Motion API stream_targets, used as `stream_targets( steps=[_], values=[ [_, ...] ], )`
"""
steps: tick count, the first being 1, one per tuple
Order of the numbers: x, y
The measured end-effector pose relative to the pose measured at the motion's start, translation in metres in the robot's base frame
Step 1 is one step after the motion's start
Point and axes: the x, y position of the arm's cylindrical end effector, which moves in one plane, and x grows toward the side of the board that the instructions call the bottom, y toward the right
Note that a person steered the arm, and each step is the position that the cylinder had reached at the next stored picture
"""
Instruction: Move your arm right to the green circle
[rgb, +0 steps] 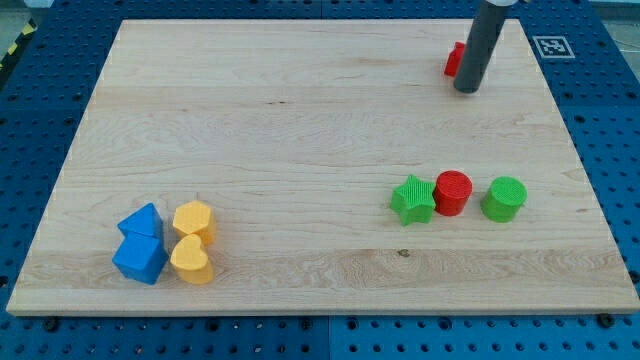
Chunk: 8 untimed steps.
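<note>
The green circle (504, 198) sits at the view's right on the wooden board (300, 120), at the right end of a row with a red circle (453, 192) and a green star (413, 199). My tip (467, 90) is near the view's top right, well above that row, a little left of the green circle's column. A red block (454, 60) is partly hidden behind the rod, touching or nearly touching it.
At the view's bottom left stands a cluster: two blue blocks (141, 222) (139, 260), a yellow hexagon (193, 219) and a yellow heart (191, 260). A marker tag (550, 46) lies off the board's top right corner.
</note>
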Motion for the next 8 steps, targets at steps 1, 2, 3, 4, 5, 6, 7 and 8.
stream_targets(
  steps=[1, 2, 3, 4, 5, 6, 7, 8],
  values=[
    [-0.031, 0.002],
    [-0.061, 0.036],
    [-0.059, 0.040],
    [-0.025, 0.045],
    [0.018, 0.107],
    [0.100, 0.148],
    [0.200, 0.141],
    [0.256, 0.103]
  ],
)
